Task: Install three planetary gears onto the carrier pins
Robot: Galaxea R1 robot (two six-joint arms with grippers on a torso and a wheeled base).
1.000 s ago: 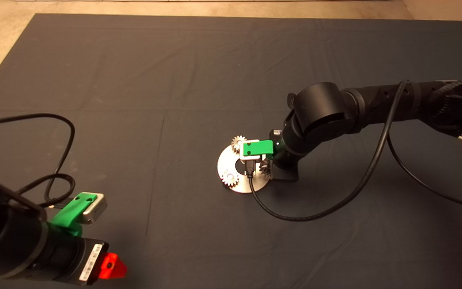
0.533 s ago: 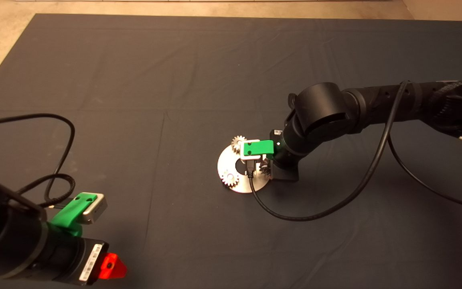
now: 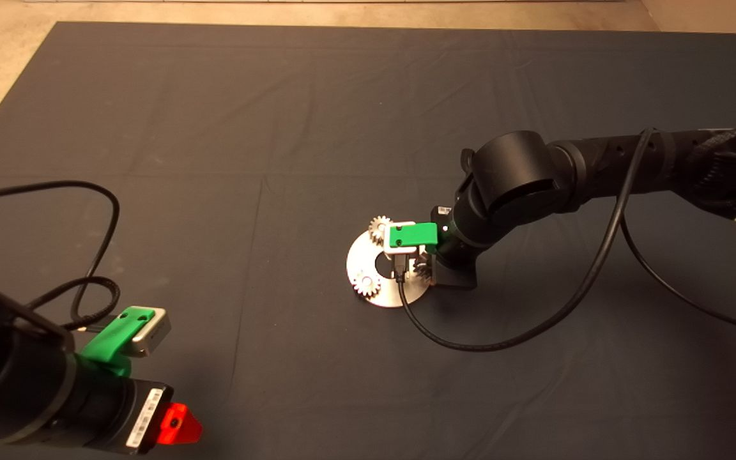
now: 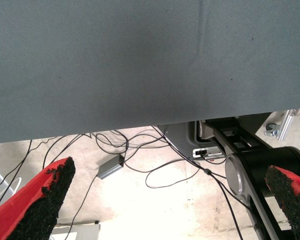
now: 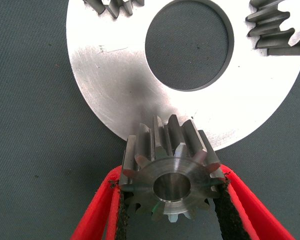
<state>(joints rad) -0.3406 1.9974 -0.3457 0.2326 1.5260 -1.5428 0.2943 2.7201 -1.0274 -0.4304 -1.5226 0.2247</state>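
Looking L to R from my remote seat: my left gripper (image 3: 173, 429) sits parked at the lower-left edge of the dark fabric mat (image 3: 317, 128), touching nothing. Its wrist cam shows the two red fingers (image 4: 32, 207) w/ rough black pads spread wide, nothing between them; beyond the mat edge I see pale floor, loose thin cables and a small grey box.

Mid-mat lies the flat shiny silver ring-shaped disc (image 3: 358, 259) w/ a round centre hole. One small silvery toothed spur gear (image 3: 379, 226) sits at the disc's far edge, a second gear (image 3: 366, 283) at its near-left part; both show up again in the right wrist cam, cut off by the frame edge (image 5: 112, 6) (image 5: 275, 30). I can't tell if they're fully seated, the carrier pins under them are hidden.

On the disc's R side, my right gripper (image 5: 172, 200) comes in on the black arm (image 3: 566, 172), low over the disc rim under its green camera mount (image 3: 411, 235). Its red fingers (image 5: 97, 215) are closed narrow on the third gear (image 5: 171, 167): black pads press the toothed flanks either side. Brushed metal, straight-cut teeth, round centre bore facing the cam. This gear overlaps the disc's outer edge; whether it's on a pin, can't tell. A black cable (image 3: 534, 319) loops from that mount across the mat.
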